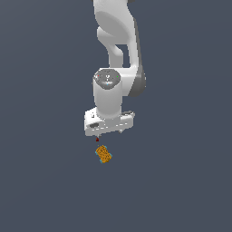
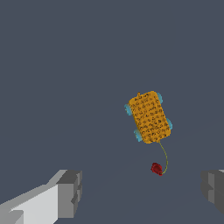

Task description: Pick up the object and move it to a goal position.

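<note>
Presently my claw [image 1: 109, 132] stands wide open and holds nothing; in the wrist view its grey fingers [image 2: 70, 193] are far apart. The end of the object's pull cord, a tiny red dot, sits just under the claw. The object [image 1: 103, 154], orange and studded, lies tilted on the bench [image 1: 181, 181] close beside that dot, untouched.

Flat, even simulator light on a dim slate-blue ground, no cast shadows or glare; soft shading on the white arm [image 1: 115, 59]; edges slightly pixelated, nothing blurred
</note>
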Tool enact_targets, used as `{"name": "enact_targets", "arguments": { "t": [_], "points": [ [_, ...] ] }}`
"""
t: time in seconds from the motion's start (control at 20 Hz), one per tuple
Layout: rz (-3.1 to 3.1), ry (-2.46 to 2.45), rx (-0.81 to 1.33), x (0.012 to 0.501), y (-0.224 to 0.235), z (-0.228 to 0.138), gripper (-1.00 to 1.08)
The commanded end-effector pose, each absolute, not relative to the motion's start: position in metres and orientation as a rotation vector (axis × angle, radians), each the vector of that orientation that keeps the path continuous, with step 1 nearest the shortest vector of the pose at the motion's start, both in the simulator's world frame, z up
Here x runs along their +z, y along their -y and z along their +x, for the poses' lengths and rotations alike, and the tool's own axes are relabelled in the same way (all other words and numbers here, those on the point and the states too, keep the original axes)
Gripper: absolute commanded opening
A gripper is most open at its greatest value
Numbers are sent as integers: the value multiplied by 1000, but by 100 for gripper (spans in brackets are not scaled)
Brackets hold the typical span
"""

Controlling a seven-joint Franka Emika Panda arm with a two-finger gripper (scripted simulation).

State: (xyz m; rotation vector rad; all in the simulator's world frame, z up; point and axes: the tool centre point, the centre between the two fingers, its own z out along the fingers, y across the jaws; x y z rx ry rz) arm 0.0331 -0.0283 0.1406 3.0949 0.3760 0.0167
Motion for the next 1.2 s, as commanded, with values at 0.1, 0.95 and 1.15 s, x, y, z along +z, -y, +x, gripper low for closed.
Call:
{"name": "enact_targets", "arguments": {
  "t": [0.1, 0.95, 1.15],
  "points": [
    [3077, -529, 9, 121, 42, 41, 100],
    [3005, -911, 0, 68, 78, 57, 100],
    [3000, -931, 0, 65, 80, 57, 100]
  ]
}}
